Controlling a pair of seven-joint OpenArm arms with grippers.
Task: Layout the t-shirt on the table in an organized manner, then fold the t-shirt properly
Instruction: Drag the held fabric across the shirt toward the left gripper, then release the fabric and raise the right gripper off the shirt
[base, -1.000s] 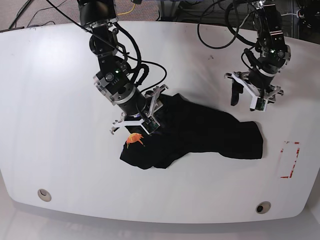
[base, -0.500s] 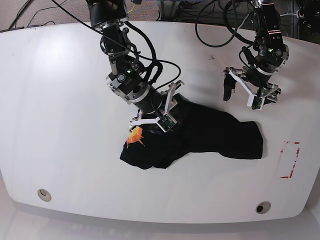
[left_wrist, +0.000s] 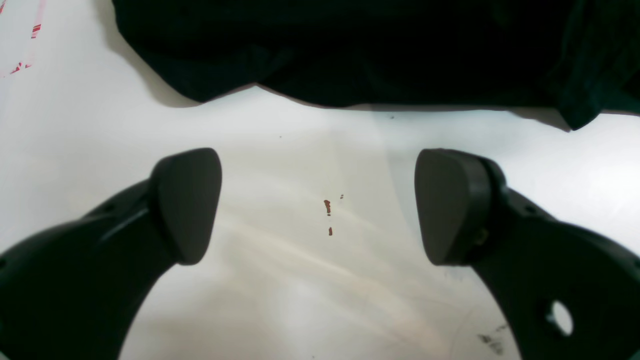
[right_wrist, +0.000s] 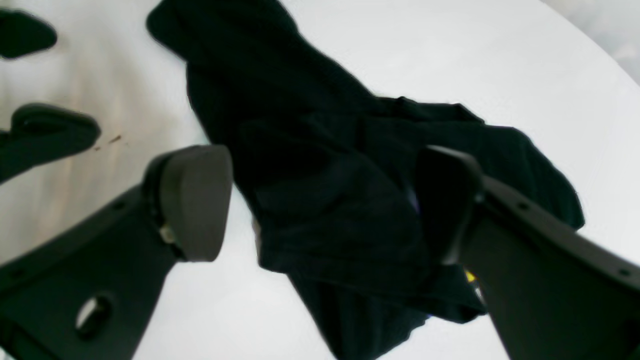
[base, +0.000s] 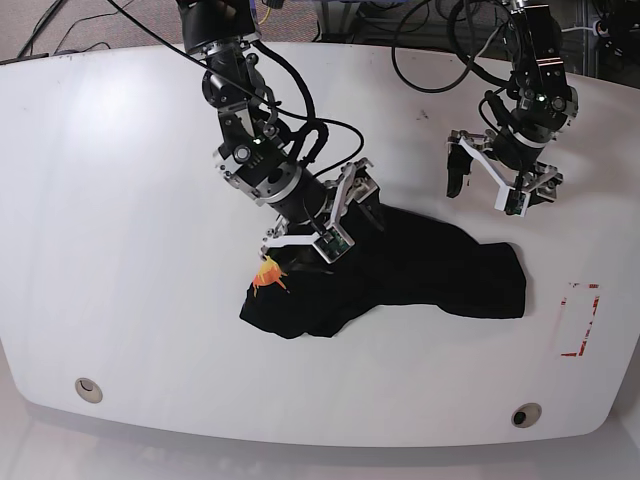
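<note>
Right hand (right_wrist: 320, 200): fingers spread wide, nothing clamped between them. It hangs directly over the t-shirt (right_wrist: 350, 200), whose crumpled black folds fill the gap between the two pads; whether a pad touches the cloth cannot be told, since black finger and black cloth merge on the far side. In the base view this hand (base: 330, 215) sits above the shirt's upper edge and hides part of it.

Left hand (left_wrist: 320, 205): fingers also wide apart and empty, with only bare white bench (left_wrist: 320, 300) showing between them. A few small red specks (left_wrist: 328, 207) mark the surface under the gap. The t-shirt (left_wrist: 350, 50) lies ahead of the fingertips, clear of them, its hem cut off by the top of the view. In the base view this hand (base: 495, 180) hovers off the shirt's end nearest it.

The t-shirt (base: 400, 270) lies bunched in a slanting heap on the bench (base: 120, 200); sleeves and neck cannot be made out. An orange patch (base: 268, 274) shows beside the right hand. A red outline mark (base: 580, 320) lies beyond the shirt's far end, apart from it.
</note>
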